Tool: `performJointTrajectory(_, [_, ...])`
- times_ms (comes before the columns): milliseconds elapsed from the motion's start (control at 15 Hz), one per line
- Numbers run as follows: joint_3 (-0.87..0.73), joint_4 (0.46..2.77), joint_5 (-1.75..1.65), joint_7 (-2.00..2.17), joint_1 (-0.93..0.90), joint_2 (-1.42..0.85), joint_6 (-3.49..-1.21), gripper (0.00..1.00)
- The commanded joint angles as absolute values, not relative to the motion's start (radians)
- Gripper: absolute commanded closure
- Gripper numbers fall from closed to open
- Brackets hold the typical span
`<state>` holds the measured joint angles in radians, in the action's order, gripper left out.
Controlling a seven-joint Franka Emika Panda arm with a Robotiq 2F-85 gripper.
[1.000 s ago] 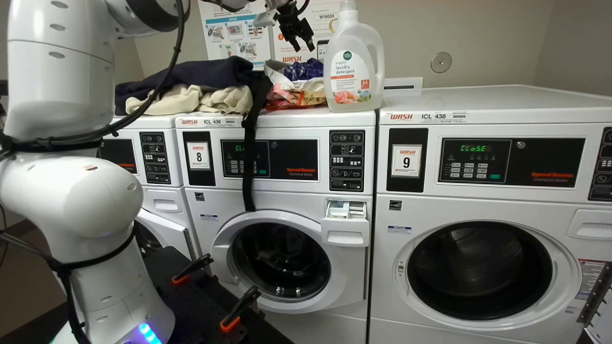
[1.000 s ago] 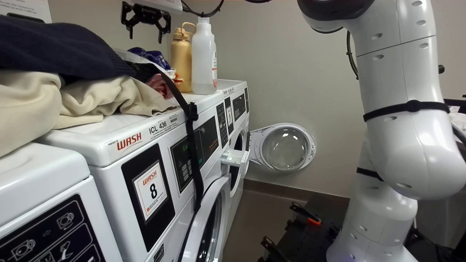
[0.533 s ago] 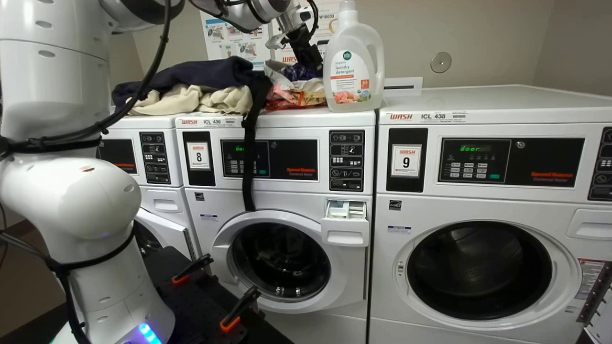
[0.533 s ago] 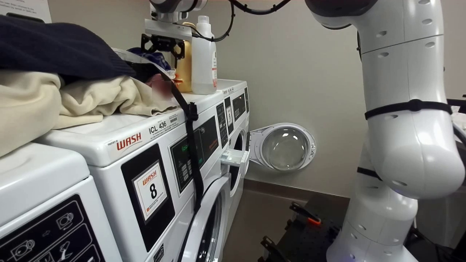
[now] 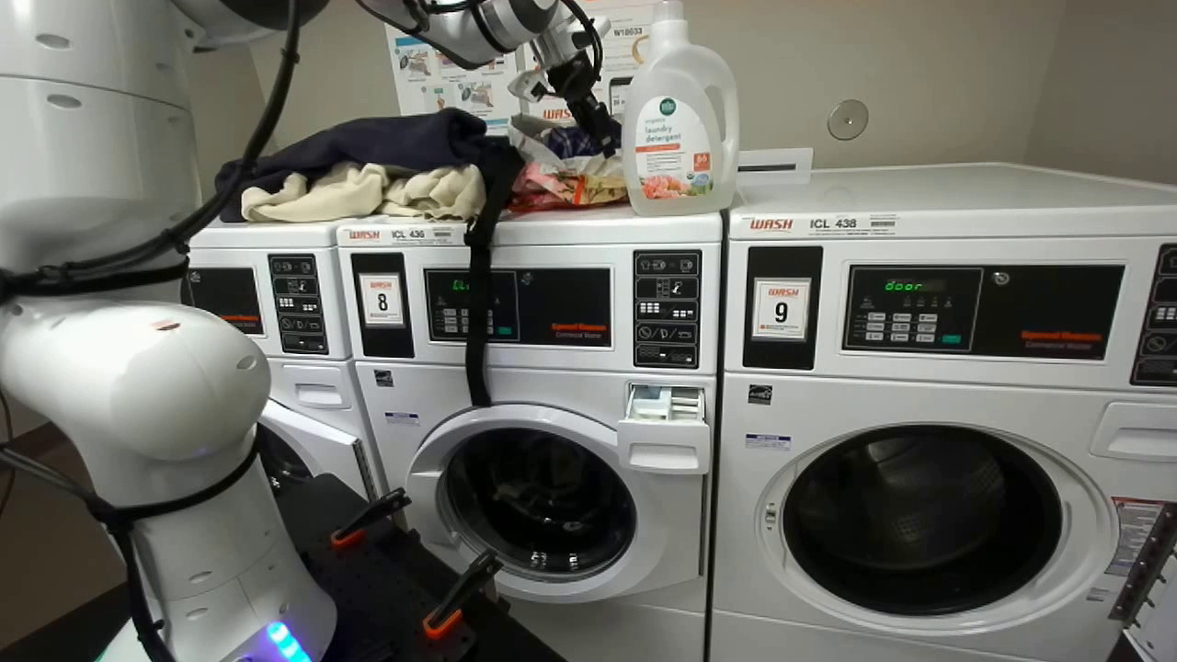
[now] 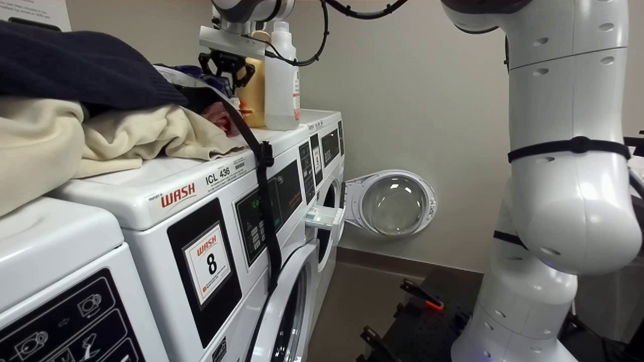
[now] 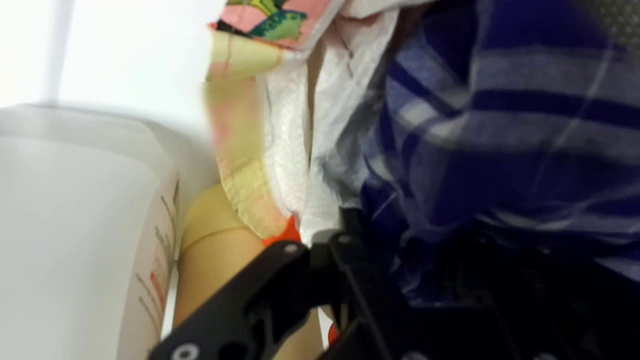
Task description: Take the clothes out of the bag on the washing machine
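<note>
In an exterior view, the black end effector (image 5: 607, 145) slants down at blue checked cloth (image 5: 568, 142) showing above a crumpled pink floral-print bag (image 5: 554, 187); just beside the bag stands a translucent plastic detergent jug (image 5: 680, 119).

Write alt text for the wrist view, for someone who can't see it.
A black gripper shows at the bottom, close to a blue plaid cloth filling much of the right side; shadow hides whether it grips it. Left of the cloth is the bag, white with a patterned edge, and farther left a tan bottle and a white detergent jug.
</note>
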<state>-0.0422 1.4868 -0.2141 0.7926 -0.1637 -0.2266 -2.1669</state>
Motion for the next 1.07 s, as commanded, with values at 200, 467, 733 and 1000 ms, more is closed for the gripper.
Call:
performJointTrajectory(200, [-0.024, 1.517, -0.238, 0.818, -0.163, -0.178, -2.188, 0.98])
performJointTrajectory(467, [-0.011, 1.440, -0.299, 0.802, -0.181, -0.183, -2.133, 0.95])
performJointTrajectory(733, [0.009, 1.321, -0.378, 0.787, -0.206, -0.211, -2.021, 0.95])
performJointTrajectory(1000, [0.016, 1.224, -0.444, 0.785, -0.235, -0.245, -1.965, 0.95])
